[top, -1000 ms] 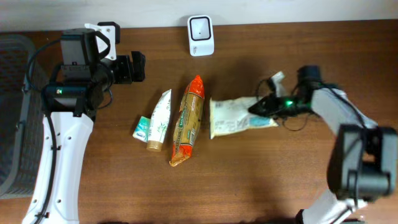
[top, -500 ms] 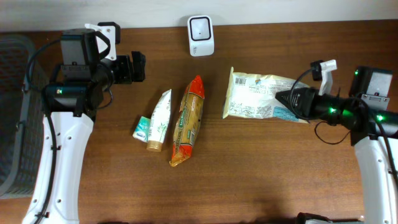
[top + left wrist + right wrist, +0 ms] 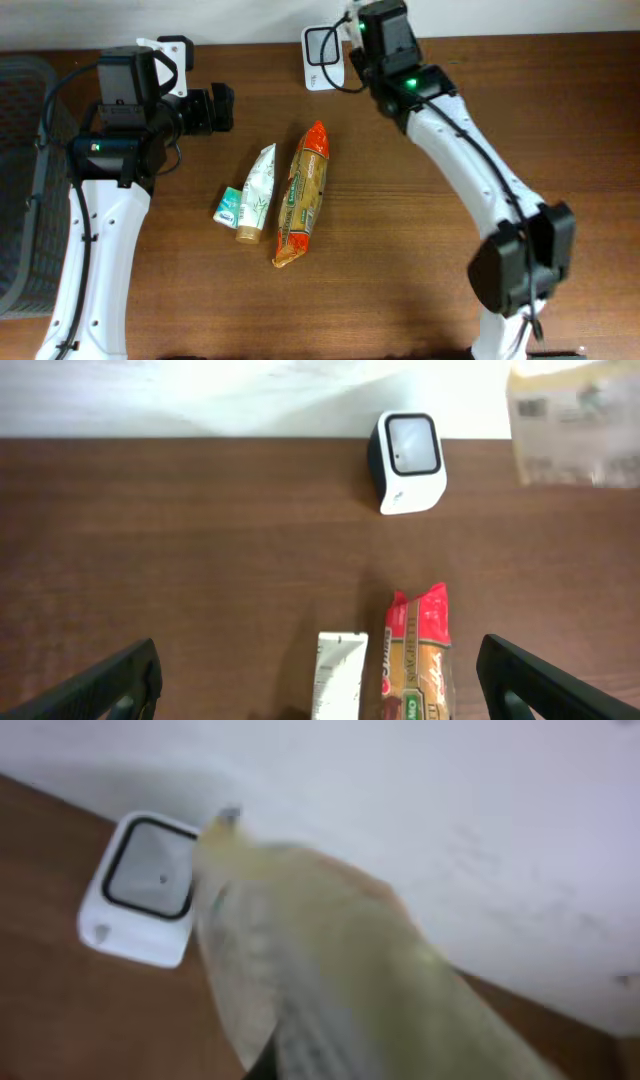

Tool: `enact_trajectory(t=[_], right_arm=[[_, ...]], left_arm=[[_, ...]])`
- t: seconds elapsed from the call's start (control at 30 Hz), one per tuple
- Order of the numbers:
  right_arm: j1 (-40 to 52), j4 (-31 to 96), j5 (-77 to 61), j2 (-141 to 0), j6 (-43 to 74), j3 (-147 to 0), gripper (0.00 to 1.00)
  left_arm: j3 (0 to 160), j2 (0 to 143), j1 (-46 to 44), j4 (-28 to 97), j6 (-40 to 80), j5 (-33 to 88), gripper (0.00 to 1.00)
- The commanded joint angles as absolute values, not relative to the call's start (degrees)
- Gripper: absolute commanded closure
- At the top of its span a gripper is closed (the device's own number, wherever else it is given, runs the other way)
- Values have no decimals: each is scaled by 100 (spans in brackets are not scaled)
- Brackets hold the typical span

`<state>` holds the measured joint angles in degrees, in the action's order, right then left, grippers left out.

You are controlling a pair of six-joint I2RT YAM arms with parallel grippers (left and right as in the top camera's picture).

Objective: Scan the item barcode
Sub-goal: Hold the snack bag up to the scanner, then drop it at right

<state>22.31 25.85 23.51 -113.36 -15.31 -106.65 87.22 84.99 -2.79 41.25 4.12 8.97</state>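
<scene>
Packet (image 3: 575, 425) near scanner (image 3: 408, 462), unseen from overhead

The brown wooden table (image 3: 400, 250) has four things lying on it. A white scanner (image 3: 320, 62) with a dark window sits at the 12 o'clock edge. Near the middle lies a long packet (image 3: 303, 195), red on top and yellow below, its red end pointing to about 12 o'clock. A white tube (image 3: 257, 190) lies just beside it on the 9 o'clock side, with its tan cap at 6 o'clock. A small white and blue-green pack (image 3: 229, 206) touches the tube at 9 o'clock.
</scene>
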Motion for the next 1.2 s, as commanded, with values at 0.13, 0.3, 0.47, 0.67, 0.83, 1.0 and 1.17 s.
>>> enact_trajectory(t=[0.13, 0.3, 0.47, 0.67, 0.83, 1.0, 1.17], right_arm=[[2255, -167, 2740, -12497, -4506, -10801, 96], [2364, -1170, 2698, -13037, -5610, -10801, 96], [2554, -1149, 2508, -13152, -6991, -10794, 96], [2714, -1135, 2554, -13152, -7116, -10794, 96], [2735, -1116, 2547, -12903, -6578, -10794, 96], [2460, 1157, 1649, -11190, -3905, -10796, 96], [1269, 3957, 395, -8914, 558, -10796, 96]], left_arm=[[8753, 8486, -285, 4123, 447, 897, 1], [8753, 8486, -285, 4123, 447, 897, 1], [8753, 8486, -285, 4123, 447, 897, 1], [8753, 8486, -285, 4123, 445, 897, 1], [8753, 8484, -285, 4123, 447, 897, 1], [8753, 8484, -285, 4123, 447, 897, 1], [8753, 8484, -285, 4123, 447, 897, 1]])
